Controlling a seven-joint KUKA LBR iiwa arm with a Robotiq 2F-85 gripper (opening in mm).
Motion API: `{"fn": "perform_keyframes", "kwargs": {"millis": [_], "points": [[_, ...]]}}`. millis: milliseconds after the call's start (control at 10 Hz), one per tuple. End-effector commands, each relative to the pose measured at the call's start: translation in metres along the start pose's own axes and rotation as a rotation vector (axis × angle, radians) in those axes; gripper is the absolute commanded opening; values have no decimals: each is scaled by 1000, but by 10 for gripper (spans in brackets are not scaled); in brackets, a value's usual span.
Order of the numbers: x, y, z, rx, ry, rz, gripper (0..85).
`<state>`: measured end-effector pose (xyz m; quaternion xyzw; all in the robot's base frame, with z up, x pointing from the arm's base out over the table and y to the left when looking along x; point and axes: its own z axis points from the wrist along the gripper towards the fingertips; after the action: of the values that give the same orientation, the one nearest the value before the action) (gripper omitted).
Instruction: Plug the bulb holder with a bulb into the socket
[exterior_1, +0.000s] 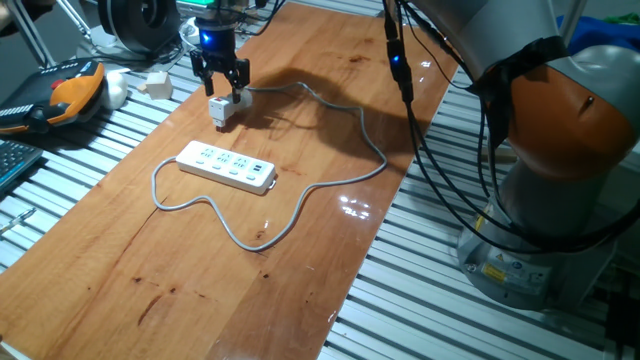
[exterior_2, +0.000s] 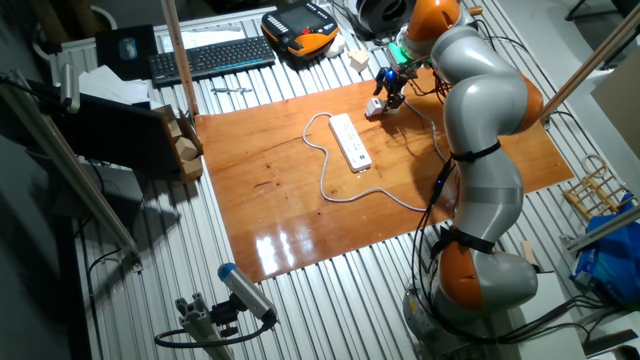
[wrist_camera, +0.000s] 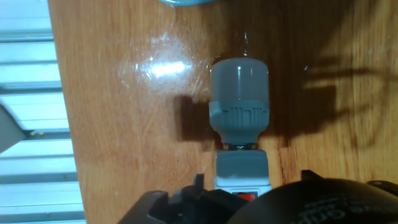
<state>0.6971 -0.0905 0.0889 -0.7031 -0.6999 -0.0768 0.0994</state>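
Progress: gripper (exterior_1: 223, 88) was open over the holder (exterior_1: 220, 108) at the surface's (exterior_1: 300, 250) far end, bulb (wrist_camera: 239, 93) pointing ahead; plugging remained undone | Socket (exterior_1: 228, 166) lay well apart, nearer the arm's base, outlets up | Materials: matte white plastic holder, rounded bulb, flat strip, glossy wood

The power strip (exterior_1: 227, 166) is white with a pale grey cable (exterior_1: 345, 120) on the reddish-brown wooden table (exterior_1: 150, 270). The bulb holder (wrist_camera: 242, 171) is white (a small red mark at its near face), the bulb (wrist_camera: 239, 99) greyish-white.
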Motion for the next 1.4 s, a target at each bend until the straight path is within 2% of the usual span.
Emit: {"fn": "perform_keyframes", "kwargs": {"millis": [0,900,1000,1300], "points": [[0,0,0,0,1,0,850],[1,1,6,-13,0,-16,850],[2,1,8,-13,0,-16,680],[2,1,11,-16,-5,-5,680]]}}
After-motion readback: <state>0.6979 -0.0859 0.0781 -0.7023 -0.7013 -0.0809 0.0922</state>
